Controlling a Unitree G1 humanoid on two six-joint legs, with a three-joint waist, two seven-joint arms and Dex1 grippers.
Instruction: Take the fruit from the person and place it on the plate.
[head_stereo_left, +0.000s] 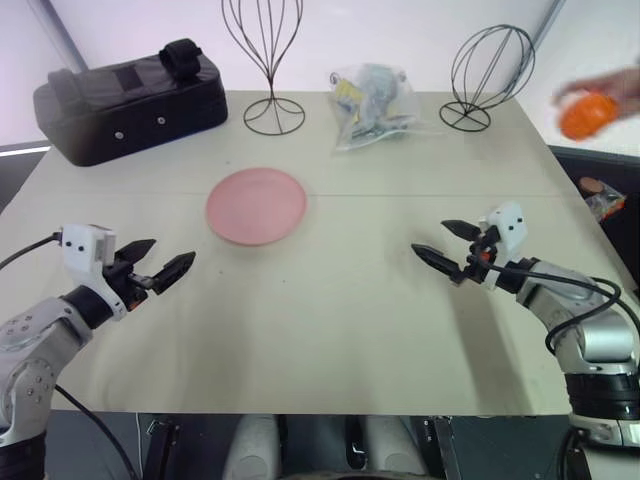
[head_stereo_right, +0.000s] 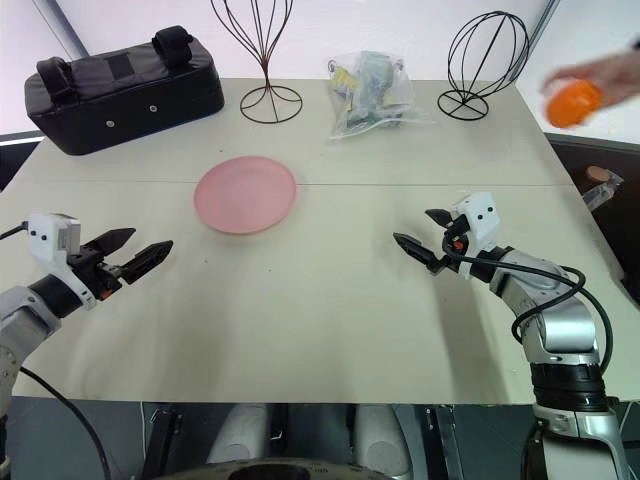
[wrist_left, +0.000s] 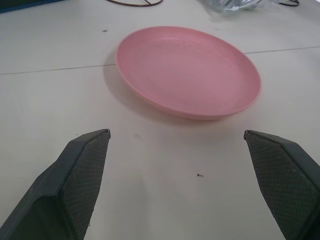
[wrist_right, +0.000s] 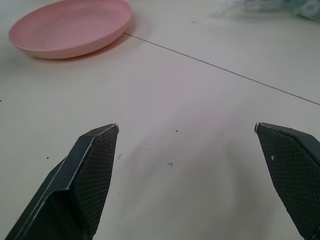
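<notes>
Beige table carries the plate, bare. Fruit sits in the person's hand, off the far right corner. My left gripper and right gripper gape, holding nothing. Handover not begun; next, I judge, the left takes the fruit.

1. The table lies bare between the left gripper and the right gripper, both with fingers spread, leaving a wide passage.
2. The plate sits just beyond the left gripper with an open path to it.
3. Along the far edge stand a black bag, two wire stands and a plastic bag.
4. At far right, off the table edge, a person's hand holds the fruit.
</notes>
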